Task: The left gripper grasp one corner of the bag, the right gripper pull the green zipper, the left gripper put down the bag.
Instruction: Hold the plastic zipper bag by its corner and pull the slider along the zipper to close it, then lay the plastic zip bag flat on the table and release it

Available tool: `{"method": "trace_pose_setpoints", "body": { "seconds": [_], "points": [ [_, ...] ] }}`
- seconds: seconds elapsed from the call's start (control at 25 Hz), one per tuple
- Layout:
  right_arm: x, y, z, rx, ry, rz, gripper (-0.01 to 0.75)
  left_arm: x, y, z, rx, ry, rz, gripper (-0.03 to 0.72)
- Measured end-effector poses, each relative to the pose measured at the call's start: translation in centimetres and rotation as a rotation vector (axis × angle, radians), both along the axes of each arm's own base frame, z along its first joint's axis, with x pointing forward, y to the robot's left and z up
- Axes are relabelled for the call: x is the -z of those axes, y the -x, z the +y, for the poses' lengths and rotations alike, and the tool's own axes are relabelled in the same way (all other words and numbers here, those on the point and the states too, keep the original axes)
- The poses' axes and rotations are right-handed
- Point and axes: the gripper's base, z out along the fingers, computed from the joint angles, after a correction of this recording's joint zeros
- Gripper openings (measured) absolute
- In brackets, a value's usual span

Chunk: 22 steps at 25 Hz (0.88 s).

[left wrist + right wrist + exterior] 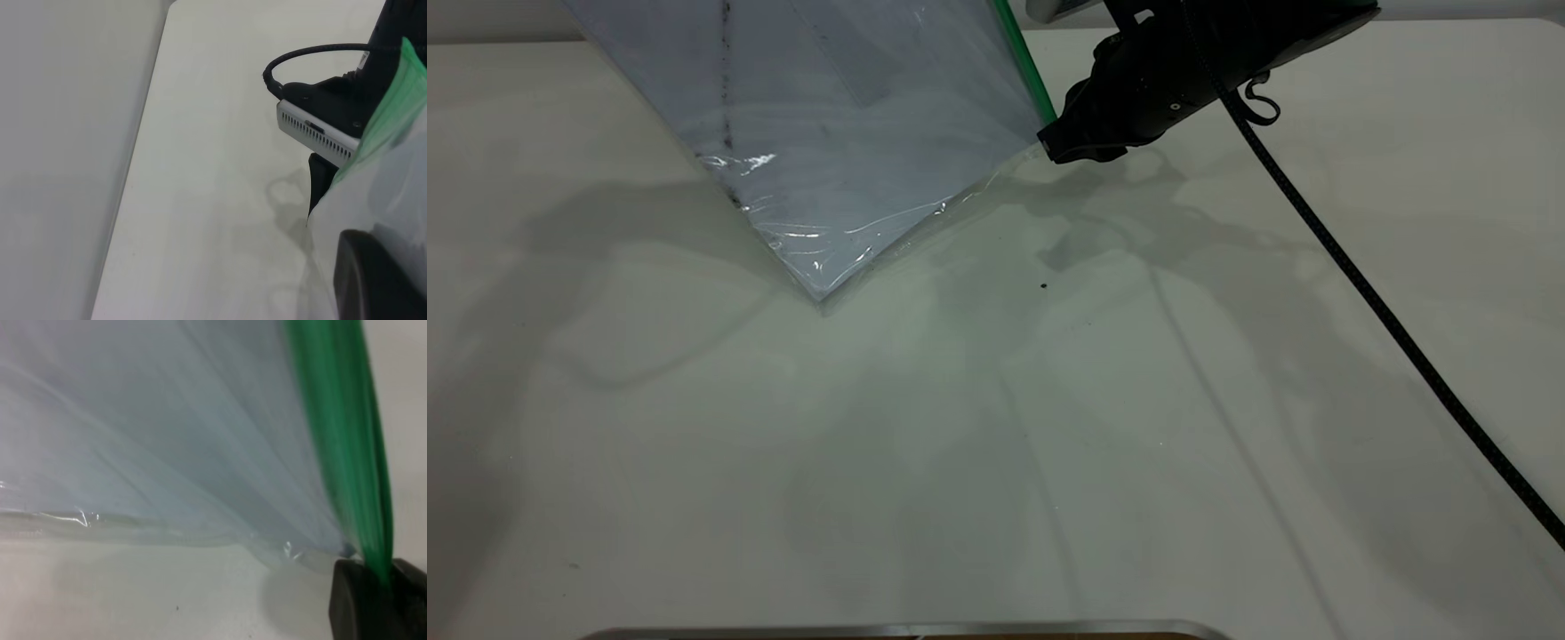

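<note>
The bag [845, 133] hangs tilted in the air at the far left, and its lowest corner [818, 298] touches the table. Its green strip [1024, 62] runs down to my right gripper [1060, 147], which is shut on the strip's lower end. In the right wrist view the strip [340, 420] disappears between the black fingers [353, 600], so the green zipper slider is hidden there. My left gripper is out of the exterior view. In the left wrist view one black finger [377, 280] lies against the bag's plastic [380, 200], gripping it.
The white table [1049, 444] spreads below. The right arm's braided cable [1360, 284] runs diagonally over the right side. A small dark speck [1043, 286] lies mid-table. A metal edge [907, 629] lines the front. The table's side edge [143, 133] shows in the left wrist view.
</note>
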Motion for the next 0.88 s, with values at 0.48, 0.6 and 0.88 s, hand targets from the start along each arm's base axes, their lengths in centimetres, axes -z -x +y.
{"method": "trace_pose_setpoints", "body": {
  "seconds": [0.48, 0.6, 0.88],
  "points": [
    [-0.1, -0.1, -0.5, -0.021, -0.020, 0.012, 0.074, 0.2, -0.2, 0.5, -0.018, 0.019, 0.008, 0.050],
    [-0.2, -0.3, -1.0, 0.017, -0.008, 0.008, 0.119, -0.2, -0.3, 0.8, -0.038, 0.045, 0.013, 0.050],
    [-5.9, -1.4, -1.5, 0.059, -0.055, -0.086, 0.440, -0.1, -0.2, 1.2, -0.057, 0.036, 0.087, 0.049]
  ]
}}
